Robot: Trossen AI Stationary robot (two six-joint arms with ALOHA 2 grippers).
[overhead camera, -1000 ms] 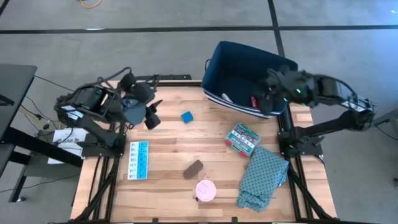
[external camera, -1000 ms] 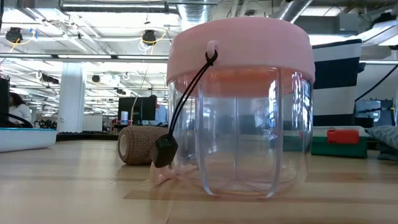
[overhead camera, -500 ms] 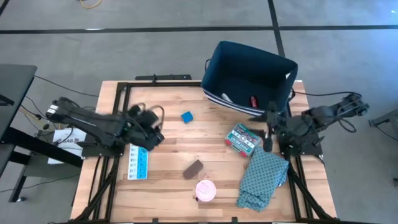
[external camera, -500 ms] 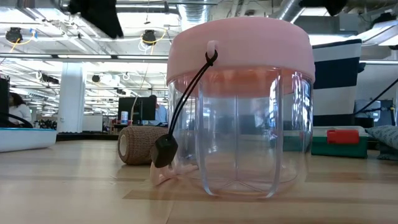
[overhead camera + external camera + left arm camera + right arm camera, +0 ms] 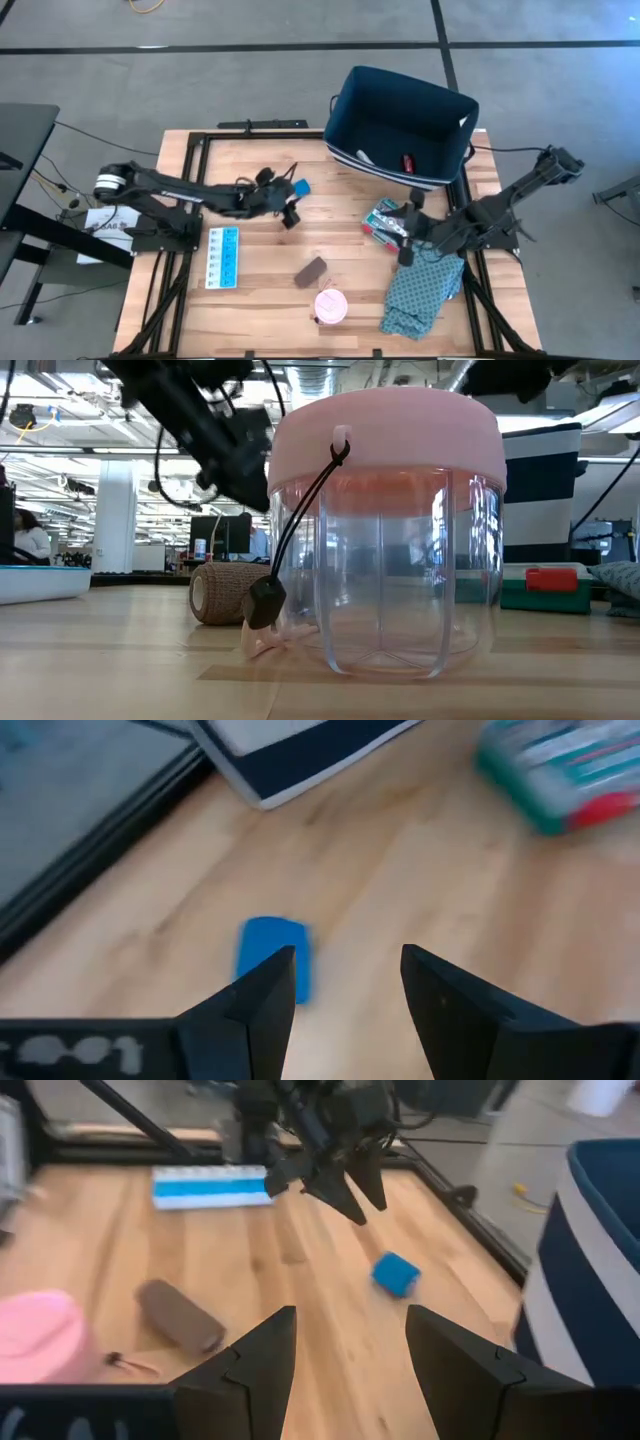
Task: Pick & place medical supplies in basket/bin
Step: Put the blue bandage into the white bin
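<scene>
Left gripper [image 5: 290, 205] centre frame, jaws released beside blue cube [image 5: 301, 187], right gripper [image 5: 405, 235] right of centre, jaws released over green-red patterned box [image 5: 385, 220], navy bin [image 5: 400, 125] upper right.

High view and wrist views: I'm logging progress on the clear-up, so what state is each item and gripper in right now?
left gripper: open, hovering beside the blue cube
right gripper: open, empty, above the patterned box's edge
blue cube: on the table, not gripped
patterned box: flat on the table
pill organizer: flat on the table
brown roll: lying on its side
basket: upright, items inside
</scene>
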